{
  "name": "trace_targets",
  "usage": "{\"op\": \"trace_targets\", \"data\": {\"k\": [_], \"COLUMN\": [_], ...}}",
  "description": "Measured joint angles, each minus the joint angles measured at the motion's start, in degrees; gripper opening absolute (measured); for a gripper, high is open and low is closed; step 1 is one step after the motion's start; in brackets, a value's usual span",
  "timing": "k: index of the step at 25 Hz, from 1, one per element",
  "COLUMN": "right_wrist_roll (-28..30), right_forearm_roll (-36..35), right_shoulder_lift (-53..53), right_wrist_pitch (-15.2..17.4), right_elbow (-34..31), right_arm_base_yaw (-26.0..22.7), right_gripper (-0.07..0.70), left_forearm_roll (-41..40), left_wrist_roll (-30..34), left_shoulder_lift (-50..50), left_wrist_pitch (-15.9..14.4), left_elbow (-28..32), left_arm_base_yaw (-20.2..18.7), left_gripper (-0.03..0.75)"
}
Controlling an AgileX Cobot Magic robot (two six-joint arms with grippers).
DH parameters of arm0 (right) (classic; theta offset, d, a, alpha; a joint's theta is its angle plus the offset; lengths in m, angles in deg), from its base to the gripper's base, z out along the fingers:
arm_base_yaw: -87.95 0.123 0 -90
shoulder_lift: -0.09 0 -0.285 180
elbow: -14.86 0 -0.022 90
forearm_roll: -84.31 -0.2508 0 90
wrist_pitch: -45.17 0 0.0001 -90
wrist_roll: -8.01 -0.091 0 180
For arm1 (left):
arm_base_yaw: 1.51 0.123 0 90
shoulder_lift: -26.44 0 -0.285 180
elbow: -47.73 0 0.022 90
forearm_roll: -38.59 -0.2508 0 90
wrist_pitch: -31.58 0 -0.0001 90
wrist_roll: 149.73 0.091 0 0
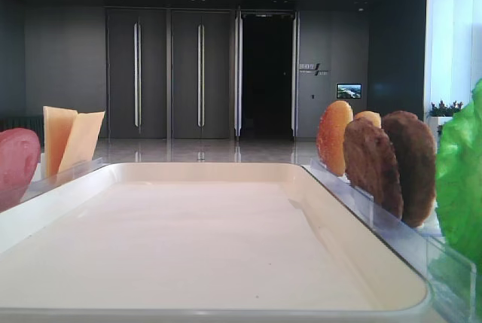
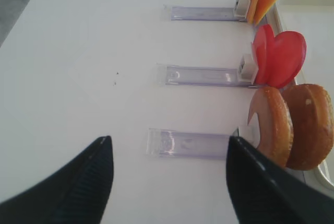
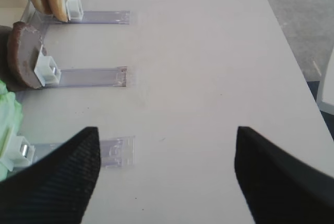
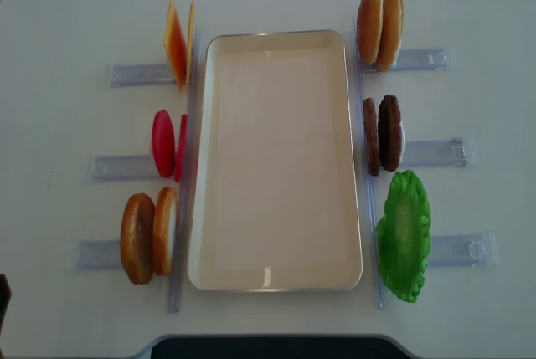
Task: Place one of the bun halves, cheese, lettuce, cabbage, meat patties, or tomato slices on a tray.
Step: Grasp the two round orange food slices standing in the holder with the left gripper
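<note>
The cream tray (image 4: 276, 285) lies bare mid-table. To its left stand cheese (image 4: 176, 41), tomato slices (image 4: 163, 143) and two bun halves (image 4: 138, 238). To its right stand two more bun halves (image 4: 378, 28), meat patties (image 4: 383, 133) and lettuce (image 4: 404, 233). Cabbage is out of view. My left gripper (image 2: 169, 140) hangs open over bare table, left of the bun halves (image 2: 271, 125), holding nothing. My right gripper (image 3: 167, 130) is open too and holds nothing, with the lettuce (image 3: 8, 109) and patties (image 3: 23, 54) off to its left.
Clear plastic racks (image 4: 142, 74) (image 4: 435, 151) hold the food upright and stick outward from the tray on both sides. The table edge and floor (image 3: 308, 15) lie to the right in the right wrist view. A dark base (image 4: 268, 348) sits at the near edge.
</note>
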Motion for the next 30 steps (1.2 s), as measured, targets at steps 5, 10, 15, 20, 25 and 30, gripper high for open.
{"op": "trace_targets", "data": {"k": [5,10,15,20,25,30], "right_wrist_roll": [0.0,0.0,0.0,0.0,0.0,0.0], "right_forearm_roll": [0.0,0.0,0.0,0.0,0.0,0.0], "right_shoulder_lift": [0.0,0.0,0.0,0.0,0.0,0.0], "right_wrist_pitch": [0.0,0.0,0.0,0.0,0.0,0.0], "right_elbow": [0.0,0.0,0.0,0.0,0.0,0.0], "right_arm_base_yaw": [0.0,0.0,0.0,0.0,0.0,0.0], "right_gripper": [0.538,0.538,0.538,0.538,0.538,0.538], "left_forearm_roll": [0.0,-0.8,-1.1,-1.1,-1.1,-1.1], "left_wrist_roll": [0.0,0.0,0.0,0.0,0.0,0.0], "left_shoulder_lift": [0.0,0.0,0.0,0.0,0.0,0.0], "left_wrist_pitch": [0.0,0.0,0.0,0.0,0.0,0.0], "left_elbow": [0.0,0.0,0.0,0.0,0.0,0.0], "left_arm_base_yaw": [0.0,0.0,0.0,0.0,0.0,0.0], "left_gripper": [0.517,0.517,0.517,0.517,0.517,0.517]}}
